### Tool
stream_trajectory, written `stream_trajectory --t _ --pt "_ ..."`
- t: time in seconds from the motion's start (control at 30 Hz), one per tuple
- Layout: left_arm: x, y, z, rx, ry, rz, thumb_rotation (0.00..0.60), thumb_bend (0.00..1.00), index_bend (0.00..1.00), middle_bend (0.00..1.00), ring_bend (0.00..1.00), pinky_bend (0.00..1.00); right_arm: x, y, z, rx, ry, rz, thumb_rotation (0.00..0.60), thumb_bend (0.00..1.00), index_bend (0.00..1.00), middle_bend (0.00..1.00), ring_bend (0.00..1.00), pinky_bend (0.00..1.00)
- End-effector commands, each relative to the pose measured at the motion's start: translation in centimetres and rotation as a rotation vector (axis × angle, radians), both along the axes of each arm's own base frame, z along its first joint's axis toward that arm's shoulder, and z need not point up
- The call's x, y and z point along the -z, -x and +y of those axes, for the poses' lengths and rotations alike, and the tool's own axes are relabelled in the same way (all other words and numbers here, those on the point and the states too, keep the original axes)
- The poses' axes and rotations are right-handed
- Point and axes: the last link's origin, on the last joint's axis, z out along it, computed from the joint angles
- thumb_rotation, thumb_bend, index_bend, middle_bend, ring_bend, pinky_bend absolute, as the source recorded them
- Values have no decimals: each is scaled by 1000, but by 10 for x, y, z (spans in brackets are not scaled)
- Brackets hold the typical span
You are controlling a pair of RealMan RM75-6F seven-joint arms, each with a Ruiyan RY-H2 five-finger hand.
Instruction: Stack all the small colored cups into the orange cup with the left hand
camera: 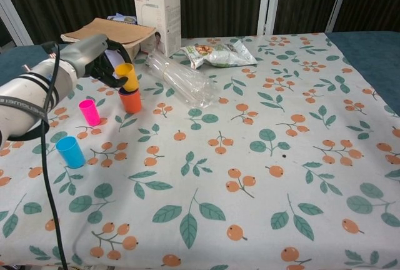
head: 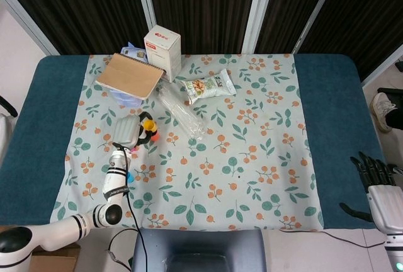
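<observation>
Chest view: left hand (camera: pixel 100 64) w/ yellow cup (camera: pixel 126 76)

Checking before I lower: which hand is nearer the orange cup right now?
Left. The left hand holds the yellow cup right above the orange cup. The right hand is far off, past the table's right edge, fingers apart and holding nothing.
</observation>
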Motion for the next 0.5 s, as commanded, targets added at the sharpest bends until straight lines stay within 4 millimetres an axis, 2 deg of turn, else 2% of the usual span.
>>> stream_trajectory --t 0.03,0.37,0.43,0.5 --pt "3 -1 -2 7 6 7 600 369 476 1000 1000 1000 0 0 0 0 1 1 600 196 0 0 0 0" --pt "6 4 -3 3 17 50 600 374 464 1000 1000 1000 -1 0 1 -1 3 0 600 196 0 0 0 0" --pt "8 7 -3 -3 31 63 600 377 403 1000 1000 1000 -1 0 1 -1 4 -1 600 196 0 0 0 0" --pt "9 8 -4 -9 49 67 600 377 265 1000 1000 1000 -1 0 1 -1 4 0 600 196 0 0 0 0"
